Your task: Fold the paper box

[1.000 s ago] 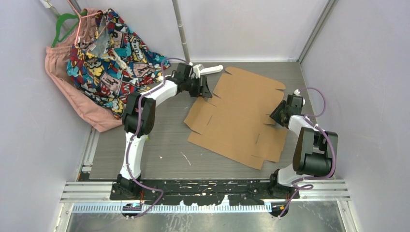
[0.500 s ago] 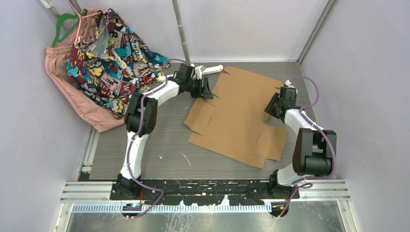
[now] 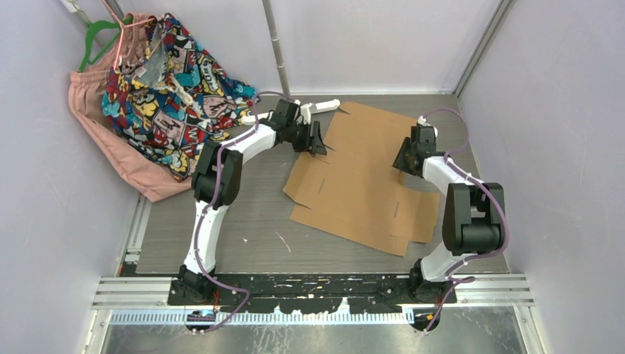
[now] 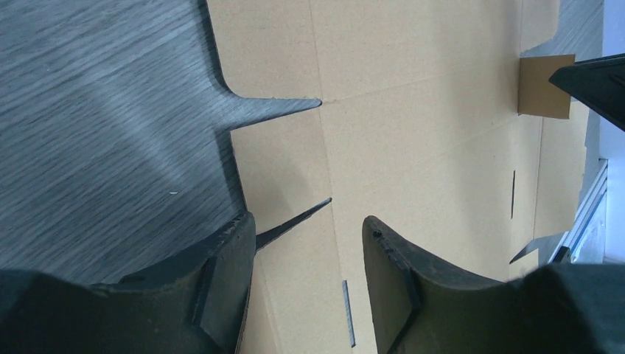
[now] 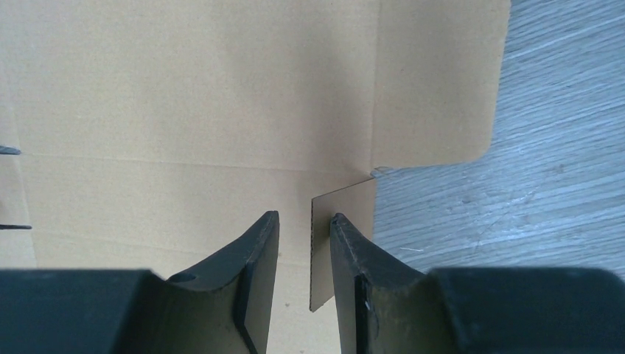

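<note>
The paper box [image 3: 361, 181] is a flat brown die-cut cardboard sheet lying on the grey table [image 3: 221, 221]. My left gripper [image 3: 315, 140] is open and low over the sheet's far left edge. In the left wrist view [image 4: 308, 219] its fingers straddle a slit between two flaps of the sheet [image 4: 413, 147]. My right gripper [image 3: 404, 158] is over the sheet's right side. In the right wrist view [image 5: 304, 215] its jaws stand a little apart with a small upright tab [image 5: 346, 199] between them, against the right finger. That tab also shows in the left wrist view [image 4: 544, 86].
A pile of colourful and pink clothes [image 3: 162, 81] with a green hanger [image 3: 96, 37] fills the back left corner. A white plastic piece [image 3: 320, 108] lies by the sheet's far edge. A metal pole [image 3: 276, 44] and pale walls enclose the table.
My right gripper has moved away from the sheet's right edge, up and left onto the sheet, and the small tab now stands upright between its fingers. My left gripper shifted slightly right.
</note>
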{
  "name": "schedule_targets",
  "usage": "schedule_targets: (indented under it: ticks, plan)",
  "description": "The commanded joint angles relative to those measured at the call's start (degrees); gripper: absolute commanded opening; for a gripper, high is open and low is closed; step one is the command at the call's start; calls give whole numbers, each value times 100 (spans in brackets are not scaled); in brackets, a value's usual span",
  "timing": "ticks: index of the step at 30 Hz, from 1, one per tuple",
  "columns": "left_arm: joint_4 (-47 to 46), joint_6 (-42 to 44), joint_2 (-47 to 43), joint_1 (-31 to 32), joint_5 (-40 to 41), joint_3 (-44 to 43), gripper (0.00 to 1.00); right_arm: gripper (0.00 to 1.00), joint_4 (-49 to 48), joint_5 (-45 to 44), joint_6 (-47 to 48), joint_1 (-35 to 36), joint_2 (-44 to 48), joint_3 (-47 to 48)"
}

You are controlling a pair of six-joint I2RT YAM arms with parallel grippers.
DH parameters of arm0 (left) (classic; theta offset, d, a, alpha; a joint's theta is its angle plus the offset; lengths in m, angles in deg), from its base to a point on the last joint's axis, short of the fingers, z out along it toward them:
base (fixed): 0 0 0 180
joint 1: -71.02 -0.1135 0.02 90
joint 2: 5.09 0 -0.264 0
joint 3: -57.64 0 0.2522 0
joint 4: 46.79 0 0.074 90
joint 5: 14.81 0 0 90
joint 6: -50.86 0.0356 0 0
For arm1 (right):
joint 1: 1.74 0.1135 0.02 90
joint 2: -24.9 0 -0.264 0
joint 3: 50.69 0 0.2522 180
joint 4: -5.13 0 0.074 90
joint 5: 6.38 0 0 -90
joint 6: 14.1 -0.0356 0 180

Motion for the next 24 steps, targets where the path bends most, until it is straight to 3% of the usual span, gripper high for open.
schedule_targets:
  ticks: [1,24]
  plan:
    - [10,77,-86,39,-44,-183,56,38,-11,-149,40,247,-205,274]
    - [349,348,-280,73,131,-218,55,38,1106,-297,-8,662,-1448,1271]
